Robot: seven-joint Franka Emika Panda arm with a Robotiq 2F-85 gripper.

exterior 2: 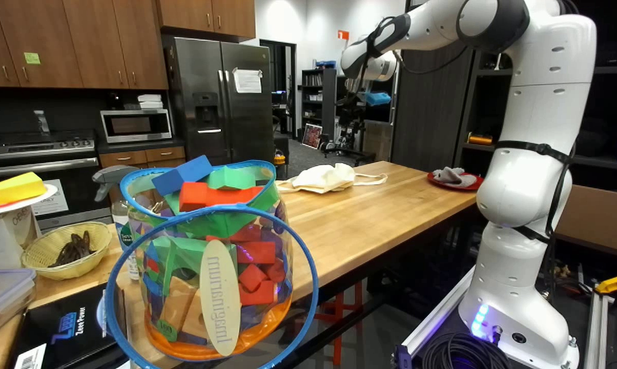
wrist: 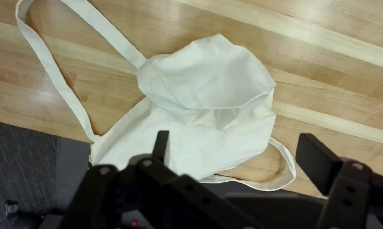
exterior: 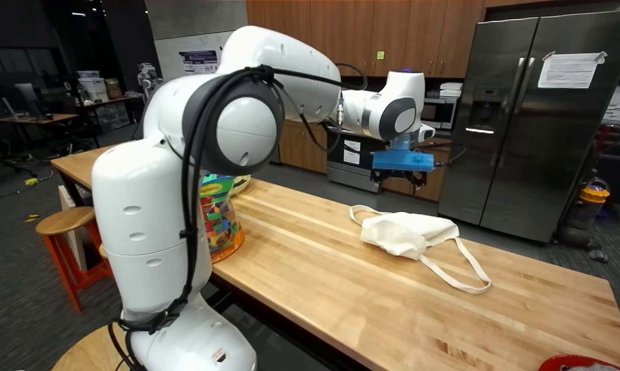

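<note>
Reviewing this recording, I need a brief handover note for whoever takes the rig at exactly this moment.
Gripper: open, holding nothing; it hangs above table height, near the cream fabric tote bag but not touching it.
Where things are: the tote lies crumpled on the wooden table, close to one edge, its straps looping out on opposite sides. The Imaginarium block container stands on the same table, apart from the tote.
Done: the open gripper is near the tote, with space between them.
Left: contact and a grip on the tote, neither made yet.
</note>
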